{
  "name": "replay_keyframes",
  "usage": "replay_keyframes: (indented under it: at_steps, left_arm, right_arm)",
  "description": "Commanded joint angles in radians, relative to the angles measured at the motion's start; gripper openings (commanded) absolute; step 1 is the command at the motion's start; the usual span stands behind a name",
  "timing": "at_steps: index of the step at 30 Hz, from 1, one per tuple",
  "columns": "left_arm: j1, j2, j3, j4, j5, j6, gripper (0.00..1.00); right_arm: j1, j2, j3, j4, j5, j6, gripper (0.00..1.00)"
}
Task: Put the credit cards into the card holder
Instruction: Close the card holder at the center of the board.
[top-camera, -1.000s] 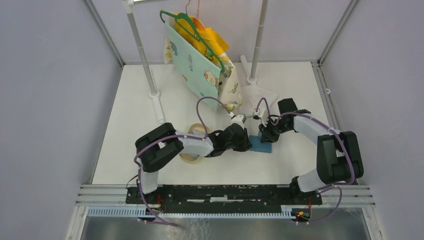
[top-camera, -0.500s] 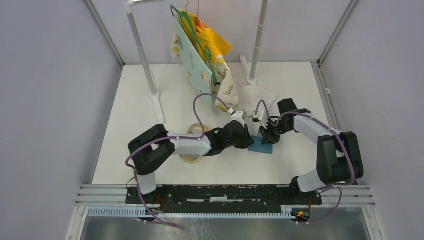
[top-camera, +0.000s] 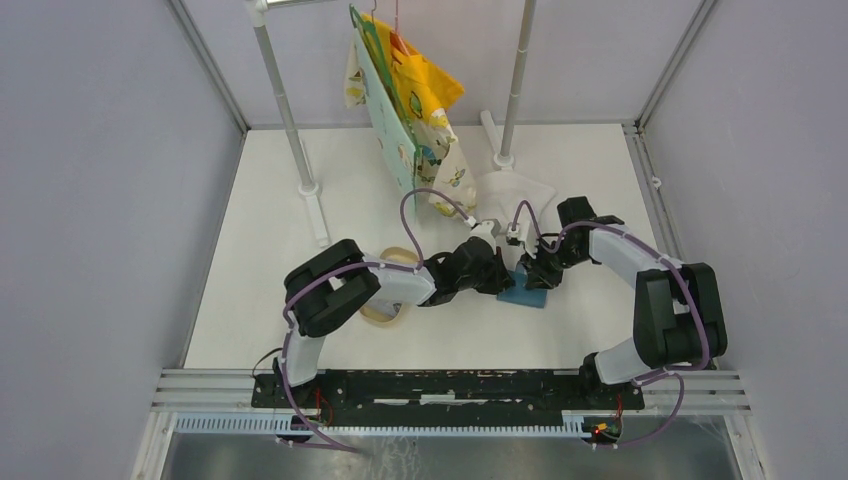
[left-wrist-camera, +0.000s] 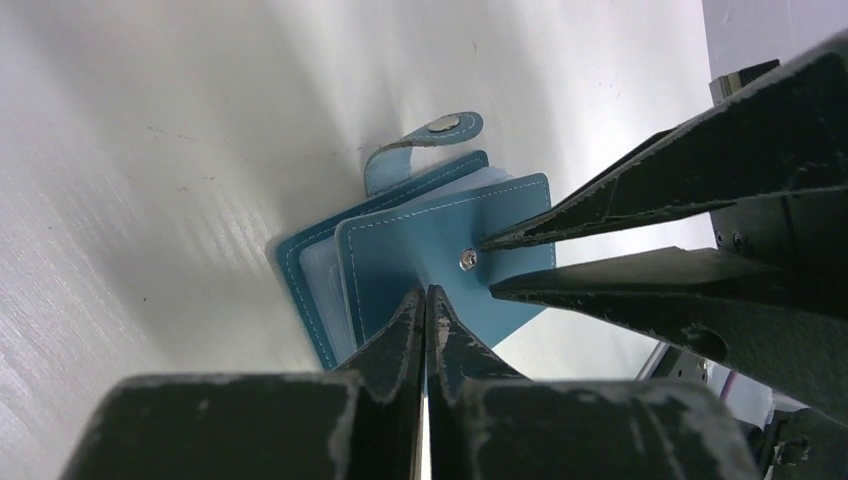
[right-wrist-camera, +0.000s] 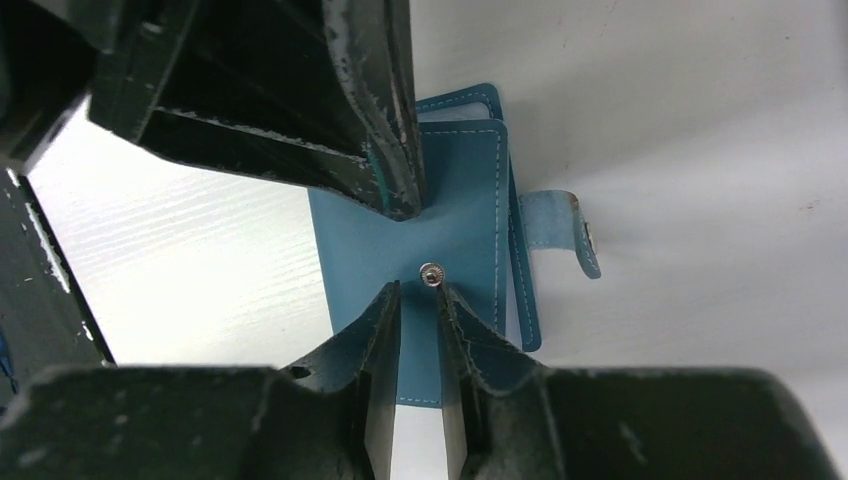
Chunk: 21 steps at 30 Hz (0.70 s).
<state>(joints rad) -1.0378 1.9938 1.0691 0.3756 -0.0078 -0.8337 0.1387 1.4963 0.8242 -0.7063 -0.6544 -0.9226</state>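
Blue card holder (top-camera: 525, 296) lies on the white worktop (top-camera: 290, 250), centre-right of the top view, between the tips of the two grippers. Its strap tab (left-wrist-camera: 425, 135) is unsnapped and curls up. The front cover sits skewed over the back one, with clear sleeves (left-wrist-camera: 312, 272) showing at its left edge.

Left gripper (left-wrist-camera: 425, 298): jaws closed, tips at the cover's lower edge in the left wrist view. Can't tell if a sliver of cover is pinched.

Right gripper (right-wrist-camera: 419, 290): jaws a narrow gap apart, nothing between them, tips on the cover face right beside the snap stud (right-wrist-camera: 430, 272).

No credit cards seen in any view.

Handling, judged:
- The holder looks light, thin and floppy, with a soft leather-like cover. It is likely to slide on the smooth worktop, so one side must pin it.
- Best hold is the free edge of the front cover, away from the spine, to peel it open.
- The sleeves look like thin plastic, likely to cling together and crumple easily.
- The cards are probably stiff and slick, so take them by a short edge.
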Motion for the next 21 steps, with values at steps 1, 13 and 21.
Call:
replay_keyframes:
  at_steps: [1,13,21]
  left_arm:
    - [0.011,0.04,-0.02,0.0,-0.022,-0.039,0.03]
    - [0.002,-0.014,-0.12,-0.037,-0.116,-0.101,0.02]
    - [-0.015,0.006,-0.1,-0.046,-0.122,-0.114,0.02]
  right_arm:
    - [-0.027,-0.018,0.073,-0.1,-0.056,-0.08,0.27]
    - [-0.086,-0.046,0.187,-0.25,-0.17,-0.682,0.66]
    - [-0.038,0.121,0.313,-0.294,-0.109,-0.716,0.5]
